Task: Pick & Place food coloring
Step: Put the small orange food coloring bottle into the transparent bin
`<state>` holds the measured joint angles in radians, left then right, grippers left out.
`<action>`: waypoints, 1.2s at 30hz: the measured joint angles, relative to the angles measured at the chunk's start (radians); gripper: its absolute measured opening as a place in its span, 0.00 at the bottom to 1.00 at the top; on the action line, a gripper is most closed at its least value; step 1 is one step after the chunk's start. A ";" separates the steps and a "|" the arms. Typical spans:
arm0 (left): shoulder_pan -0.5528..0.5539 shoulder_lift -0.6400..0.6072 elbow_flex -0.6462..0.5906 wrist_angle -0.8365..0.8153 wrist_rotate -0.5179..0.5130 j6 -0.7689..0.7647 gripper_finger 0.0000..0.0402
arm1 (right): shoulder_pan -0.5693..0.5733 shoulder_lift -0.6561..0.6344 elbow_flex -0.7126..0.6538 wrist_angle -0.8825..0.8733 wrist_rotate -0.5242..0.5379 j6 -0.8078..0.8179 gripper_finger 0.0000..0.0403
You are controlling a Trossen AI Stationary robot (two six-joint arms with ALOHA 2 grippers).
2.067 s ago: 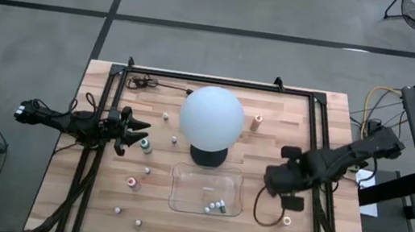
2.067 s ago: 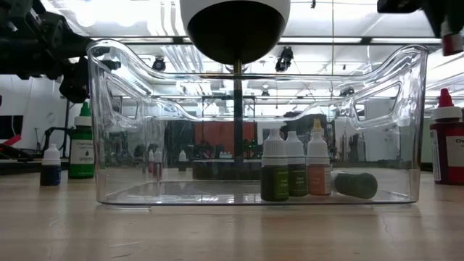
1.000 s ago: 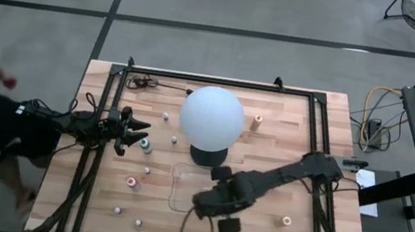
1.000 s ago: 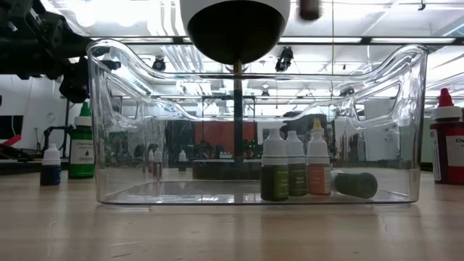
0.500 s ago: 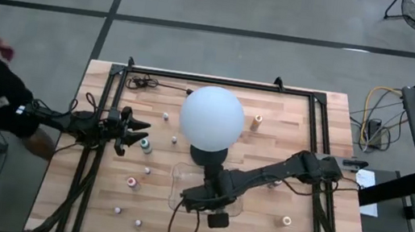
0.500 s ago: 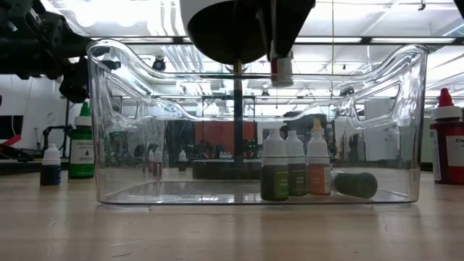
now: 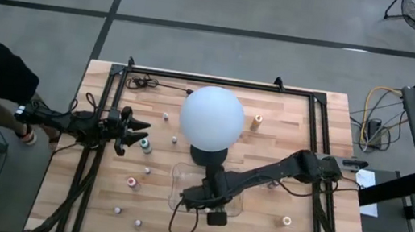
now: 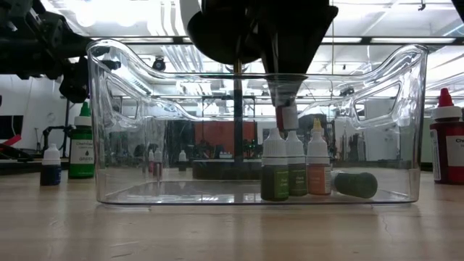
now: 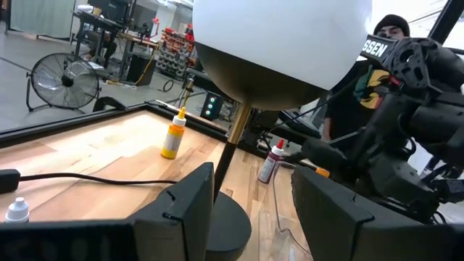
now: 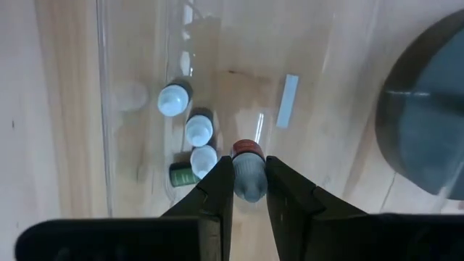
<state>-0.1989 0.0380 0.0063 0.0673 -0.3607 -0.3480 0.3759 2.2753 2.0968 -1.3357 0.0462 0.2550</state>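
- since two seconds back your right hand (image 10: 243,190) has swung in from the right edge of the desk (image 7: 277,110) to over the clear tray (image 7: 181,174) and come down into it; your left hand (image 7: 133,132) has not shifted.
- the right hand is clenched on one food coloring bottle (image 10: 247,169), hung cap-up between the fingers, so it should land upright.
- in the low view that bottle (image 8: 288,118) sits just above the three upright bottles (image 8: 293,167) and the fallen one (image 8: 355,184); you're aiming just beside the cluster.
- more bottles lie loose on the desk: one teal bottle (image 7: 146,146) just beside the left hand, which waits near the left edge, fingers apart, grasping nothing.
- the white globe (image 7: 211,119) stands behind the tray, so mind the arm.
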 joint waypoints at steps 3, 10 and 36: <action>0.000 0.000 0.000 0.000 0.000 0.000 0.40 | -0.001 0.000 -0.025 0.033 0.000 0.000 0.13; 0.000 0.000 0.000 0.000 0.000 0.000 0.40 | -0.004 0.003 -0.053 0.127 0.002 -0.007 0.13; 0.000 0.000 0.000 0.000 0.000 0.000 0.40 | -0.010 0.083 -0.055 0.224 -0.021 -0.030 0.13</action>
<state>-0.1989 0.0380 0.0063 0.0673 -0.3604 -0.3481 0.3660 2.3581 2.0415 -1.1118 0.0250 0.2250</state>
